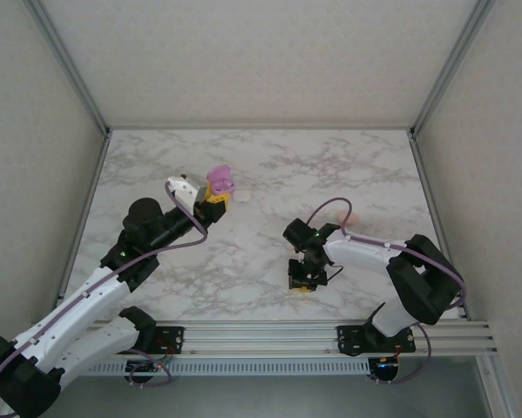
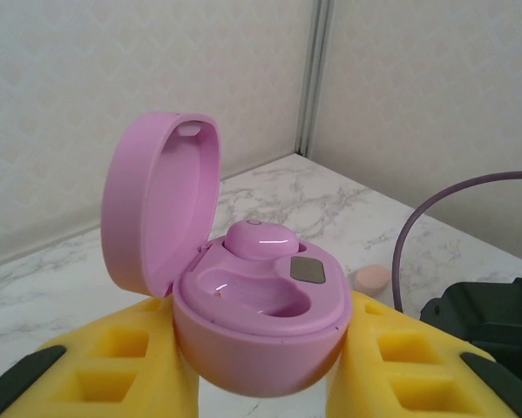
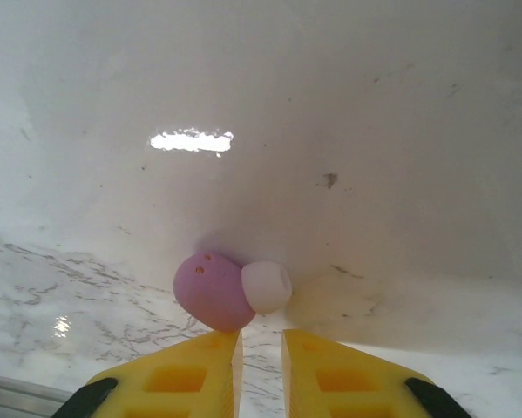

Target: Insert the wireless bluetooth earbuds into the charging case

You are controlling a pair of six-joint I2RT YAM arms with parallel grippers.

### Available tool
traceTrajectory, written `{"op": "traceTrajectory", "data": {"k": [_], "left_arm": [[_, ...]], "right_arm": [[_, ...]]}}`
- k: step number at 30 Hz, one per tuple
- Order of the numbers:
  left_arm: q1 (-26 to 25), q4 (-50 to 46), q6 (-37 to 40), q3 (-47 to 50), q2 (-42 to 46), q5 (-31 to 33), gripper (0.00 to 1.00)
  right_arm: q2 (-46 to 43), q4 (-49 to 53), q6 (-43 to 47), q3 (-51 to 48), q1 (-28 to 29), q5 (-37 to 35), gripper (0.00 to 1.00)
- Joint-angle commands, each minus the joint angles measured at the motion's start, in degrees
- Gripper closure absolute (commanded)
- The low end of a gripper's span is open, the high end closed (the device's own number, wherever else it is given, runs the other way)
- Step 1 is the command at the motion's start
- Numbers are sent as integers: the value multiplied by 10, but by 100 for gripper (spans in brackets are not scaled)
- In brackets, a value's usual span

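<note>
Left wrist — charging case (image 2: 261, 344) held open.

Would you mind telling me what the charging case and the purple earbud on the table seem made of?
Charging case: likely hard moulded plastic, glossy pink-purple; sharp highlights in its well. Earbud: smooth purple plastic, semi-matte by its soft sheen, with a whitish tip, probably silicone, though unclear.

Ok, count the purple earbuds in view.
2: one earbud seated in the open purple case, a second earbud on the table by the right gripper. Others may be hidden.
</note>
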State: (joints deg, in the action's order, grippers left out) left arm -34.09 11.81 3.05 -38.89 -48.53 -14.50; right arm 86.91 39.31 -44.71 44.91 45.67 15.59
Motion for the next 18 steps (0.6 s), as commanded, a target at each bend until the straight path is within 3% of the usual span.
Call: {"op": "traceTrajectory", "data": {"k": [1,12,18], "left_arm": [[-3,23,-10,-11,1,-8,84],[-3,20,-9,-7,5,-5,84],[-3,22,-7,-12,-3,-7,84]], "right_arm": [[-24,-26,-3,-22,-17,18,81],[-42,-35,-5,-55,-55,19,79],[-108,-2,20,-25,-56,23,69]]}}
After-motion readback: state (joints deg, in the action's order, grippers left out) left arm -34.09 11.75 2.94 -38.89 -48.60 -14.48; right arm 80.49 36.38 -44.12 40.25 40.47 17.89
